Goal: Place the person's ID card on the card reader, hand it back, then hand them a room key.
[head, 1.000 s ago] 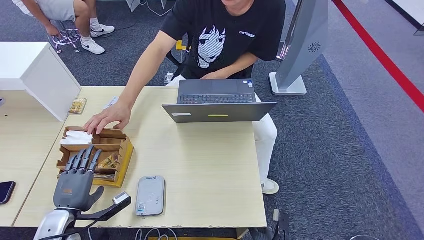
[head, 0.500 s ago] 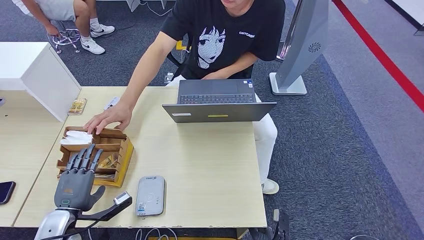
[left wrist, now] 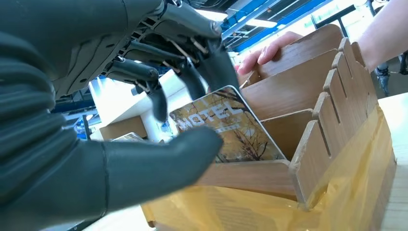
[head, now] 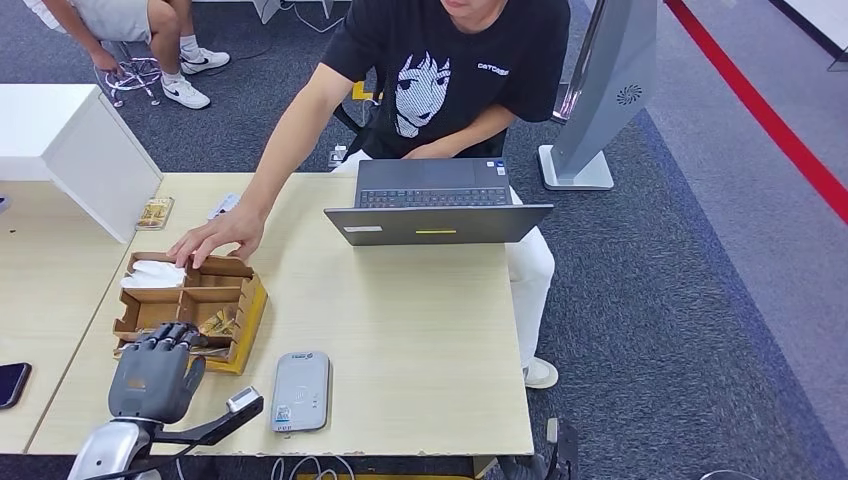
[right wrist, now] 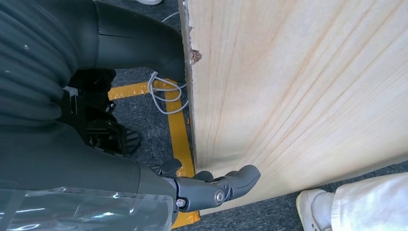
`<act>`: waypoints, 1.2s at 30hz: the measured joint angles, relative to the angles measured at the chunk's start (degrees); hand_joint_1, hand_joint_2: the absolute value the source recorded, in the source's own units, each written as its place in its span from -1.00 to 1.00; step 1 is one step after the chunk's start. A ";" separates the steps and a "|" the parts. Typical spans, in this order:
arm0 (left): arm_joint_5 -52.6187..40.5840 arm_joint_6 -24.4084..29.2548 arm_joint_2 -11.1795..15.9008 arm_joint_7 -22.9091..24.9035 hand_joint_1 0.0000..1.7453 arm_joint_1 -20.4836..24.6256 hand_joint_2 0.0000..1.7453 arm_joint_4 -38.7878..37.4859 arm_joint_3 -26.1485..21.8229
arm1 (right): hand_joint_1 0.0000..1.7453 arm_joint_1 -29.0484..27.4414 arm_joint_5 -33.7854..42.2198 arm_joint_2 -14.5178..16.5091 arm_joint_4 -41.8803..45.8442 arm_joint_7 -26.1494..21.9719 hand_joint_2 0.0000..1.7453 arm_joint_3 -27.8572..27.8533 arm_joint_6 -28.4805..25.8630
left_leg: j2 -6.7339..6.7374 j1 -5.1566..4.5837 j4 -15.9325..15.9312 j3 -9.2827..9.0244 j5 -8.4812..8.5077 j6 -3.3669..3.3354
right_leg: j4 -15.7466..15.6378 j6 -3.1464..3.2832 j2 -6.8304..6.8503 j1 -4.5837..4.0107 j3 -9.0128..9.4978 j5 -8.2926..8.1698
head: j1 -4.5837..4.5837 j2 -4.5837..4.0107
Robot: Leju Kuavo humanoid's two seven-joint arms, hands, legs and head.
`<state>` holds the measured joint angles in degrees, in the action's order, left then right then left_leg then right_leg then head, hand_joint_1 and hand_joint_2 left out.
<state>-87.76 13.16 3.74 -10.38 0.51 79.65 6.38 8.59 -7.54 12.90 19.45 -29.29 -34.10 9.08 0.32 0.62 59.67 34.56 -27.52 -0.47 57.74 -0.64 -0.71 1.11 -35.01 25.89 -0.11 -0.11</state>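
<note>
My left hand (head: pixel 155 372) is at the near side of the wooden card box (head: pixel 248 300), fingers curled down into its front compartment. In the left wrist view my thumb (left wrist: pixel 154 166) lies in front of a room key card (left wrist: pixel 226 127) printed MOTEL, and the dark fingers (left wrist: pixel 214 62) hook over its top edge, so the hand pinches the card. The card stands tilted in the compartment (head: pixel 215 323). The grey card reader (head: pixel 300 390) lies on the table right of my hand. My right hand (right wrist: pixel 216 187) hangs below the table's edge, holding nothing.
A person sits across the table, one hand (head: pixel 215 235) resting on the box's far edge. White cards (head: pixel 155 275) fill a back compartment. An open laptop (head: pixel 435 205), a white block (head: pixel 85 150), a loose card (head: pixel 155 212) and a phone (head: pixel 12 383) lie around.
My left hand's fingers, stretched flat over the box before, have curled down into the front compartment onto the key card. The person's hand has stayed in place.
</note>
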 joint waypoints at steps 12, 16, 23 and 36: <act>0.09 -0.18 0.28 0.05 1.00 -0.26 1.00 0.49 0.02 | -1.00 -0.01 -0.04 0.00 0.00 0.00 1.00 -0.02 0.08 | 0.00 0.00 0.00 0.00 0.00 0.00 | 0.00 0.00 0.00 0.00 0.00 0.00 | -0.01 0.00; 0.25 2.21 0.22 0.24 1.00 -0.31 1.00 1.94 0.02 | -1.00 -0.02 -0.14 0.01 0.01 0.12 1.00 -0.02 0.08 | 0.00 0.00 0.00 0.00 0.00 0.00 | 0.00 0.00 0.00 0.00 -0.01 0.00 | 0.00 0.00; 0.92 4.32 -0.82 1.25 1.00 1.56 1.00 14.33 0.10 | -1.00 -0.27 -0.86 0.04 0.28 0.34 1.00 -0.08 0.07 | -0.01 0.00 0.03 0.01 0.00 0.00 | 0.00 0.00 0.02 0.00 0.00 0.00 | -0.01 0.00; 4.90 4.11 -2.43 0.57 1.00 3.84 1.00 31.58 1.79 | -1.00 -0.74 -0.90 0.33 0.83 0.28 1.00 -0.33 0.16 | -0.07 -0.01 0.04 0.00 0.00 -0.01 | 0.00 -0.01 0.05 0.01 0.01 0.01 | -0.01 0.00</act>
<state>-82.86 17.27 1.32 -9.81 4.34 111.23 8.17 7.86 -8.44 13.22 20.28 -29.00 -34.42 9.25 0.25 0.60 59.71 34.56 -27.52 -0.48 57.74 -0.65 -0.66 1.12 -35.00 25.90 -0.11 -0.11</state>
